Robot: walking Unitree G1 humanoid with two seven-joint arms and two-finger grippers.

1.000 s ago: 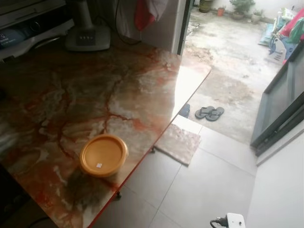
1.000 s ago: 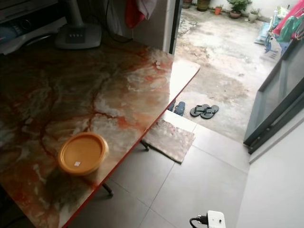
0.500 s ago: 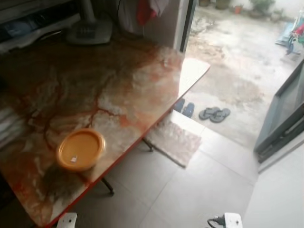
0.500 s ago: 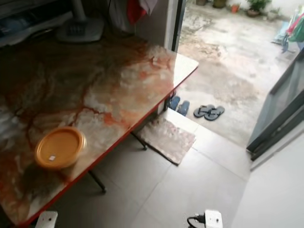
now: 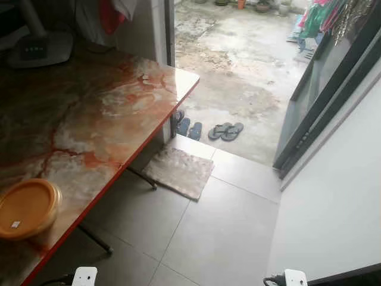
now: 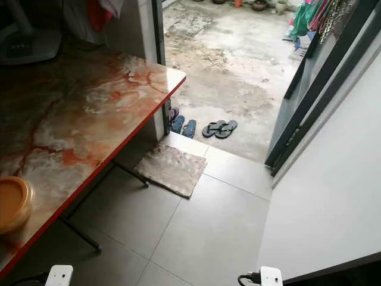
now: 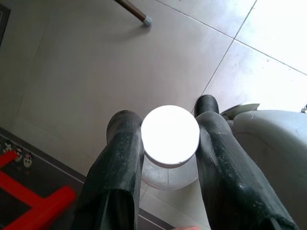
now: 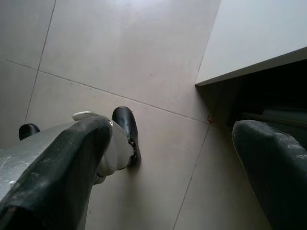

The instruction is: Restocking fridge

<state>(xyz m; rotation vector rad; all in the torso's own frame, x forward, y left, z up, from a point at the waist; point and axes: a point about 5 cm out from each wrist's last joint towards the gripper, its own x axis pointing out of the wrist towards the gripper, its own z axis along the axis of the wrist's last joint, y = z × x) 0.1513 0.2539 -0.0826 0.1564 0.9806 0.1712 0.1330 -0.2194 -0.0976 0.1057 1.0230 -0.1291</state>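
Looked like the carrying step: left gripper fingers clamped a white-capped bottle; right gripper hung wide open, empty. Next move probably needed finding the fridge.

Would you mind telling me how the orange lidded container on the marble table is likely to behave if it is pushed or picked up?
The orange container looks like thin plastic, so probably light and not fragile. It is low and wide, so it should slide rather than tip. The marble table looks glossy, so a push may send it skating; it sits near the red edge.
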